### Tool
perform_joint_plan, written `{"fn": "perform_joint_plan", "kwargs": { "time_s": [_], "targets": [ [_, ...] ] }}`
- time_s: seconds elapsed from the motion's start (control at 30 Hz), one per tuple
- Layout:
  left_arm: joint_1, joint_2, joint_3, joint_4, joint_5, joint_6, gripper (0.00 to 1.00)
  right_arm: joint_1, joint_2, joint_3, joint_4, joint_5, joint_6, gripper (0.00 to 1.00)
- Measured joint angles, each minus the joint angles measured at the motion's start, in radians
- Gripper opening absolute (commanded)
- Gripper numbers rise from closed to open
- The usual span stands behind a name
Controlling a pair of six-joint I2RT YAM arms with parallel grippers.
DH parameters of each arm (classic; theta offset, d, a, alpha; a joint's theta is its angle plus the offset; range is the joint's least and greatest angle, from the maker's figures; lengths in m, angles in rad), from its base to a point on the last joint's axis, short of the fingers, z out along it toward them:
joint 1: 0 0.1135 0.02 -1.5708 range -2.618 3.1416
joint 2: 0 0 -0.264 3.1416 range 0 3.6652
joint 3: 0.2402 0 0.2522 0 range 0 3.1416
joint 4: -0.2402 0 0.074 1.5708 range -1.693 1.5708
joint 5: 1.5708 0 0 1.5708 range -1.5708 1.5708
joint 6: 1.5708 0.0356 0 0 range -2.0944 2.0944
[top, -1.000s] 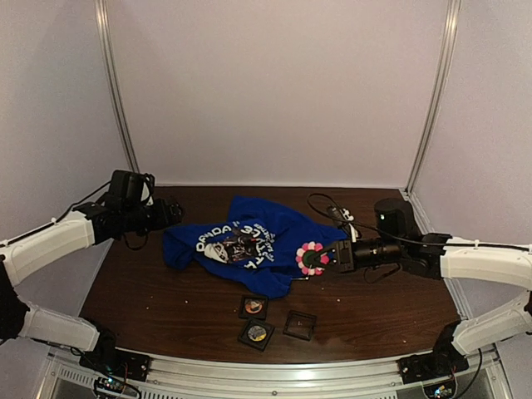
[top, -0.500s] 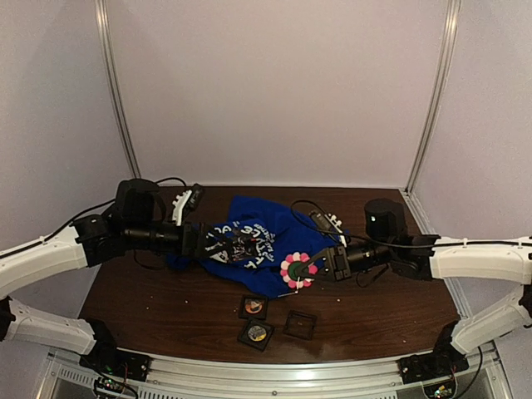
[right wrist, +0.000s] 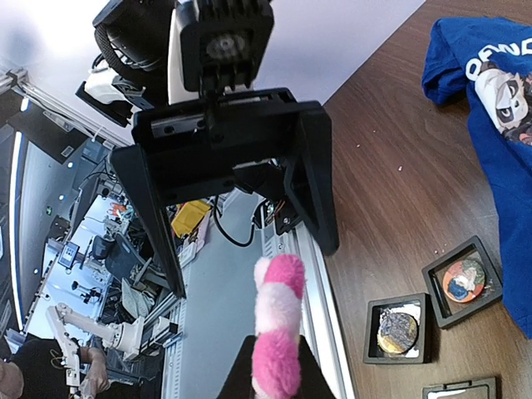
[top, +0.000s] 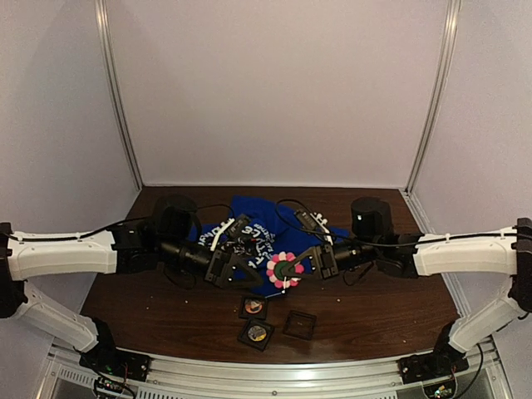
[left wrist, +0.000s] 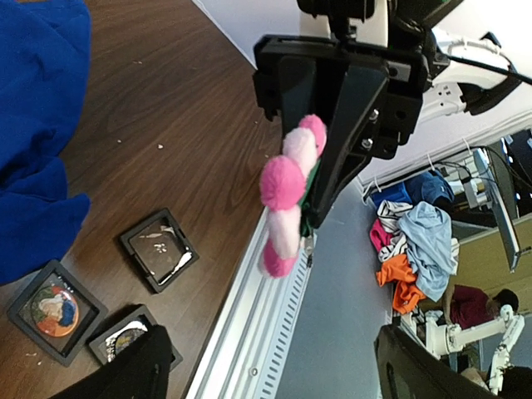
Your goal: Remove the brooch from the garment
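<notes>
- The brooch [top: 285, 268] is a small flower: a ring of round, fuzzy puffs in hot pink and pale pink around a dark green middle. It looks soft, like pom-poms or felt.
- The right pincer [top: 298, 264] is clamped on the brooch, its two flat black fingers pressing on the green middle from either side. The petals stick out past the fingertips.
- The brooch hangs in the air above the table [top: 166, 299]. In the left wrist view it is clear of the cloth.
- The T-shirt [right wrist: 507, 191] lies crumpled on the table behind and beside both pincers. It is a bright royal-blue knit with soft folds, white lettering and a panda-like print in black and white.
- The left pincer [right wrist: 249, 262] faces the brooch from the opposite side with its jaws spread wide and nothing between them. Its fingers are long, flat, matte black plastic blades on a boxy black frame.
- Three small black cases [top: 257, 333] lie on the table below the pincers, towards the near edge. They are square and shallow, and two hold round, colourful discs.
- The table top is dark brown wood grain with a few pale crumbs, and a ribbed metal rail [left wrist: 266, 291] runs along its near edge.
</notes>
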Motion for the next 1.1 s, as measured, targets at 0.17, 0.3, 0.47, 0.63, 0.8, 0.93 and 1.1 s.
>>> {"fn": "perform_joint_plan", "kwargs": {
  "time_s": [0.17, 0.3, 0.47, 0.63, 0.8, 0.93, 1.1],
  "targets": [
    [-0.031, 0.032, 0.0, 0.074, 0.047, -0.038, 0.6, 0.02, 0.036, 0.034, 0.041, -0.013, 0.015, 0.0],
    [-0.031, 0.05, 0.0, 0.147, 0.069, -0.071, 0.49, 0.025, 0.053, 0.037, 0.076, -0.026, 0.027, 0.0],
    [-0.031, 0.079, 0.0, 0.203, 0.081, -0.105, 0.39, 0.026, 0.071, 0.05, 0.097, -0.036, 0.042, 0.0],
    [-0.031, 0.089, -0.001, 0.254, 0.086, -0.136, 0.27, 0.028, 0.079, 0.057, 0.114, -0.045, 0.047, 0.0],
    [-0.029, 0.103, -0.005, 0.281, 0.091, -0.164, 0.09, 0.029, 0.079, 0.061, 0.127, -0.05, 0.049, 0.0],
    [-0.024, 0.113, -0.012, 0.294, 0.11, -0.169, 0.0, 0.028, 0.079, 0.063, 0.127, -0.058, 0.053, 0.0],
    [-0.024, 0.117, -0.016, 0.306, 0.113, -0.183, 0.0, 0.027, 0.079, 0.063, 0.122, -0.054, 0.053, 0.0]
  ]
}}
